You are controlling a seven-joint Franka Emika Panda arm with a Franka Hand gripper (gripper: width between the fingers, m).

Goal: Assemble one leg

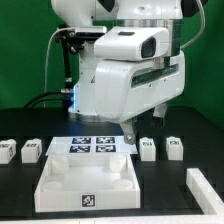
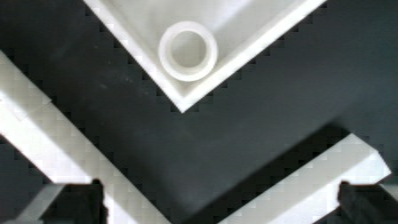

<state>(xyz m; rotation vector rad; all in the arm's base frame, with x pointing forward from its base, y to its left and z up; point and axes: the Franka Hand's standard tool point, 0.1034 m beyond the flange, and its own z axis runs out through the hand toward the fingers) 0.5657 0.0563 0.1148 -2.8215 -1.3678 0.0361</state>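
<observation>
Several legs stand in a row on the black table: two at the exterior view's left [image 1: 6, 150] [image 1: 31, 150] and two at its right [image 1: 148, 148] [image 1: 175, 147], each a small white block with a tag. My gripper [image 1: 133, 127] hangs above the table, off the front right corner of the large white square panel [image 1: 88, 185]. It touches no leg. In the wrist view the gripper [image 2: 219, 205] is open and empty, with its dark fingertips [image 2: 68, 203] at the two lower corners. A corner of the panel with a round socket [image 2: 189, 50] lies below it. No leg shows in the wrist view.
The marker board [image 1: 92, 146] lies flat behind the panel, under the arm. A long white bar [image 1: 205, 190] lies at the exterior view's front right. In the wrist view two white bands [image 2: 54, 130] [image 2: 311, 165] cross the black table around the panel's corner.
</observation>
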